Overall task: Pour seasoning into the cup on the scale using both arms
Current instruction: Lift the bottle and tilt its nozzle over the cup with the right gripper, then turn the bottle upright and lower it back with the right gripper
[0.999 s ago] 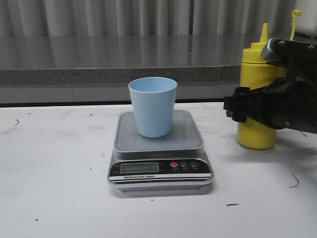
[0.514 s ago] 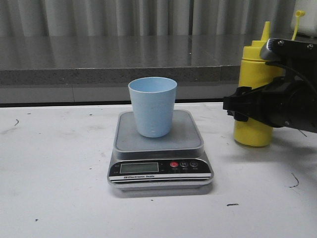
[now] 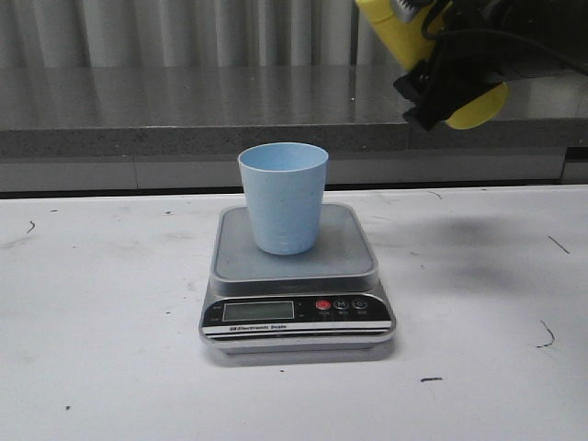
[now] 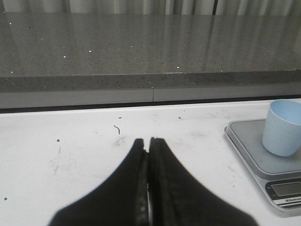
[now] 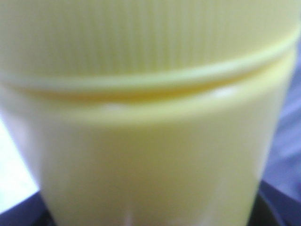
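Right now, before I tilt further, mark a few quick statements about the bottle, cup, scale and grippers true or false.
1. The cup stands upright on the scale. True.
2. The bottle stands on the table. False: the right gripper holds it in the air, tilted, above and to the right of the cup.
3. The left gripper is shut and holds nothing. True.
4. The cup lies on its side. False: it is upright, mouth up.
5. The left gripper touches the scale. False: they are apart.
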